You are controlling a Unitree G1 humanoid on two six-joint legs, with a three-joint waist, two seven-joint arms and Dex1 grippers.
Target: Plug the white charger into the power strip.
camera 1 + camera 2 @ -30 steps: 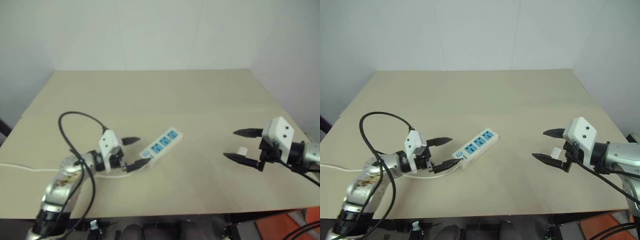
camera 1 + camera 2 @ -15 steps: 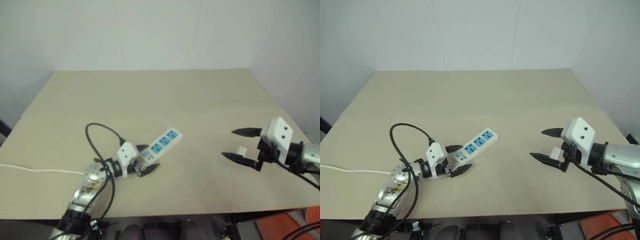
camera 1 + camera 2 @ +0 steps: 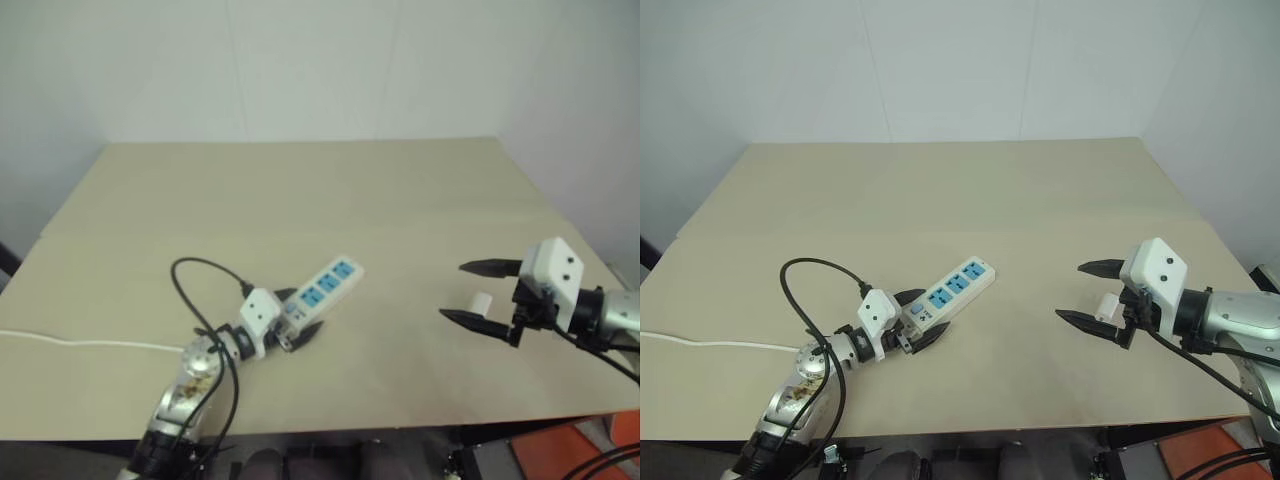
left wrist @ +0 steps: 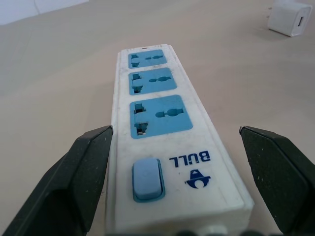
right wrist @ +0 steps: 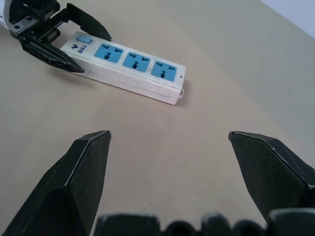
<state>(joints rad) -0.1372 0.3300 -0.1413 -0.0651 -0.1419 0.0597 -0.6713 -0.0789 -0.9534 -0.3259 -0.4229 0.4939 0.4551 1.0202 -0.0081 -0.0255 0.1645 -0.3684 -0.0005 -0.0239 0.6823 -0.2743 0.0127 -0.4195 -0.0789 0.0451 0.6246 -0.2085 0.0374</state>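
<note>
Between the spread fingers of the left gripper [image 4: 174, 182] lies the switch end of the power strip [image 4: 162, 142], rigid, best pinched across its sides; the white charger [image 3: 1107, 304], light and smooth, sits beneath the wide-open right gripper [image 3: 1092, 294]

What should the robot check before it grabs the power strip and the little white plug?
1. Left tool open: ok, its black fingers stand wide.
2. Left tool around the power strip: ok, one finger on each side of the switch end.
3. Strip gripped: not ok, the fingers are still apart from its sides.
4. Sockets facing up and free: ok, all three blue faces are bare.
5. White charger held: not ok, it lies on the table.
6. Right tool open: ok.
</note>
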